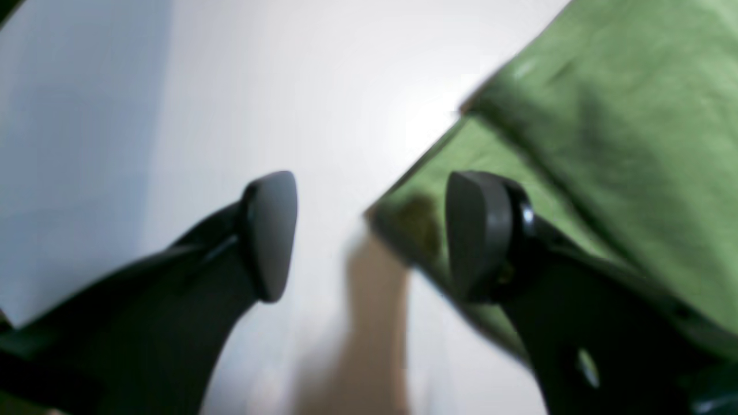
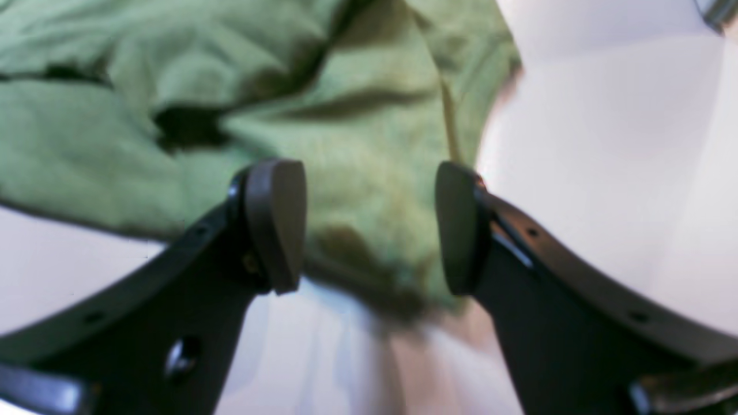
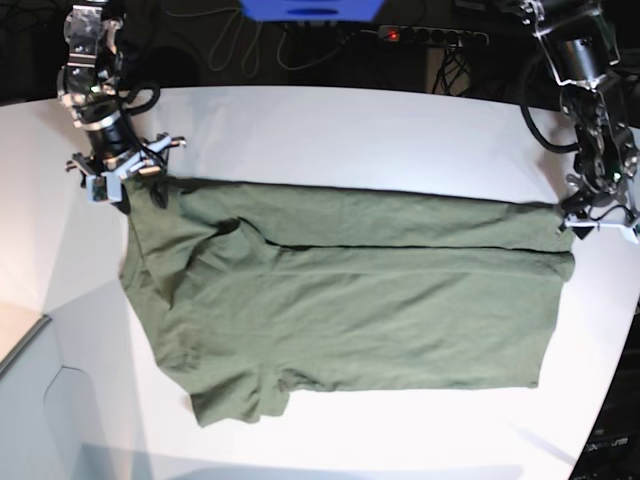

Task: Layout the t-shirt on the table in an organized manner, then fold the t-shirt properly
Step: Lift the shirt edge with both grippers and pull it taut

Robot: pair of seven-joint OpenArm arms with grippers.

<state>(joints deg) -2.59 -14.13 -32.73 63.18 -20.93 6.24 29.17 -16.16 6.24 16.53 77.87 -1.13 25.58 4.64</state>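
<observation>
The olive green t-shirt lies spread across the white table, its far long edge folded over toward the middle and a sleeve at the near left. My right gripper stands open at the shirt's far left corner; in the right wrist view its jaws straddle rumpled cloth without pinching it. Over the shirt's far right corner, my left gripper is open too. The left wrist view shows the cloth corner lying beside its right fingertip, nothing gripped.
Cables and a power strip with a red light lie beyond the table's far edge, beside a blue object. The table's curved edge cuts off at the near left, with a grey surface below it.
</observation>
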